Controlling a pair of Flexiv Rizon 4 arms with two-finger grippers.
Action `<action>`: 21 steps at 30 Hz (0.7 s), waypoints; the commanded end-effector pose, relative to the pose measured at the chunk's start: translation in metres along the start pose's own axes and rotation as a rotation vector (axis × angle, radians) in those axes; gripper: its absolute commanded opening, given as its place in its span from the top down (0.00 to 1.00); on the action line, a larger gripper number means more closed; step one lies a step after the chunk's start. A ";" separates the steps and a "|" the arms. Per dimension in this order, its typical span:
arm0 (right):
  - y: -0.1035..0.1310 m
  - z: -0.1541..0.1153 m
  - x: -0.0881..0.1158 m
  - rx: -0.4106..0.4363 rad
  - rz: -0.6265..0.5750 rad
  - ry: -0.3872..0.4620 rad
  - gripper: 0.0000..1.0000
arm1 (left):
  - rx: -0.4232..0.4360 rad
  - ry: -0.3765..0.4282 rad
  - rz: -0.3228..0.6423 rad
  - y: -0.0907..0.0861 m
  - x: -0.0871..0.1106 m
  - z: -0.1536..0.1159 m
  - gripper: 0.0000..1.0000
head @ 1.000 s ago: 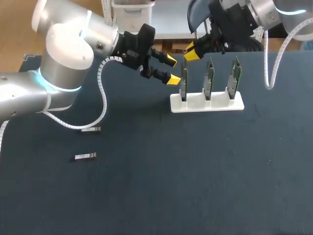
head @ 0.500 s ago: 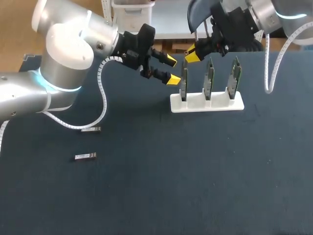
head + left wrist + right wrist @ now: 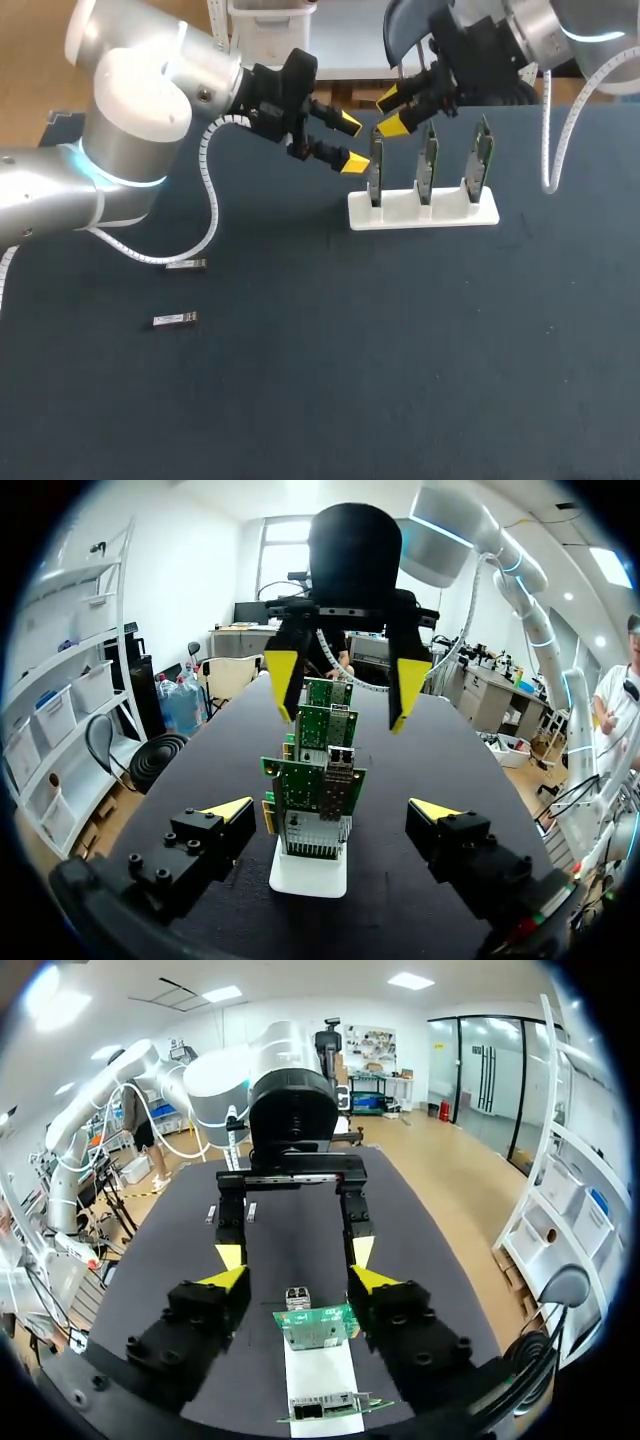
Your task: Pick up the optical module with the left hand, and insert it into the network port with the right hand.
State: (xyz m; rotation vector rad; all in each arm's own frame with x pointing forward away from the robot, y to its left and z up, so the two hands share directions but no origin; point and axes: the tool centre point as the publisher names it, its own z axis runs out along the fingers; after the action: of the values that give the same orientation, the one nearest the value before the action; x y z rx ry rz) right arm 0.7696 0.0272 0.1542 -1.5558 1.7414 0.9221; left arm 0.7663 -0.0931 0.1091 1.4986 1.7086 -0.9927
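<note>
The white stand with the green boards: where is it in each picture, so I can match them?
Head view: white stand right of middle, toward the far side of the table, just ahead of the left tool.
Left wrist view: straight ahead of that tool, its boards lined up one behind another.
Right wrist view: under the right tool, between its fingers.
Shared landmark: the green boards standing in it.

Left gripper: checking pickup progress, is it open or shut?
Open. The left gripper has its yellow tips apart, gripping nothing; an optical module lies on the table.
</note>
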 end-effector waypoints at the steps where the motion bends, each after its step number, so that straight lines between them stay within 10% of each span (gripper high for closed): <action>1: 0.005 -0.005 -0.001 0.000 0.002 -0.016 0.00 | 0.002 0.005 -0.002 0.001 -0.001 0.000 0.00; 9: 0.004 -0.008 -0.006 -0.012 0.000 -0.045 0.00 | 0.002 0.005 -0.002 0.001 -0.001 0.000 0.00; 11: 0.004 -0.008 -0.007 -0.010 -0.007 -0.050 1.00 | 0.002 0.005 -0.002 0.001 -0.001 0.000 0.00; 21: 0.003 0.000 -0.008 -0.015 -0.012 -0.044 1.00 | 0.002 0.005 -0.002 0.001 -0.001 0.000 0.00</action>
State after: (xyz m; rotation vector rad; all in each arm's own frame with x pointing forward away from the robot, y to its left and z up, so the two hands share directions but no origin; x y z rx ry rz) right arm 0.7659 0.0291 0.1630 -1.5404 1.6966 0.9589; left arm 0.7664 -0.0931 0.1091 1.4986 1.7085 -0.9927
